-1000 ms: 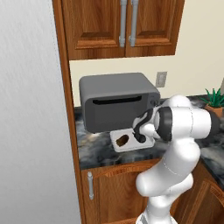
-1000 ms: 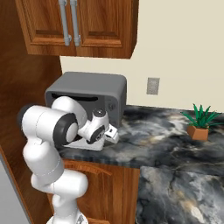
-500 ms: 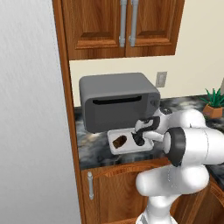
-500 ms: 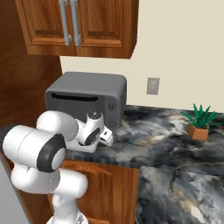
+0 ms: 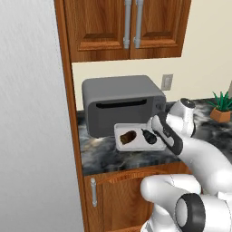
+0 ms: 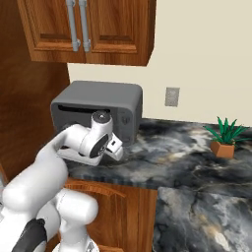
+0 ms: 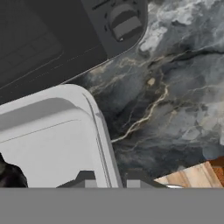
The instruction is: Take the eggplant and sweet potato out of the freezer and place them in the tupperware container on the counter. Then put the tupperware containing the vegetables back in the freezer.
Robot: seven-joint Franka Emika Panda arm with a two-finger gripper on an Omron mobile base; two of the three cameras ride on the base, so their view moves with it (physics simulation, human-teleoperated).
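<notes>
The low white box-shaped tupperware container is held above the dark marbled stone counter, right in front of the big grey toaster oven and touching or almost touching its front. Inside the container, the brown lumpy sweet potato lies toward the left and the small shiny black eggplant lies toward the right, a little apart. The robot's claw is at the container's right edge. In the hand view its two dark tips sit on either side of the white rim, one inside and one outside, pressed together and pinching that wall. A dark bit of the eggplant peeks in at the lower left of that view. The toaster oven's round knob is just past the container, so the oven is close behind the claw. To the oven's left stands a tall wooden panel, then the pale grey fridge side. Brown wooden cupboards hang above the oven. A small green plant in an orange pot sits well off to the oven's right on the counter, and a wall socket is on the wall between them.
</notes>
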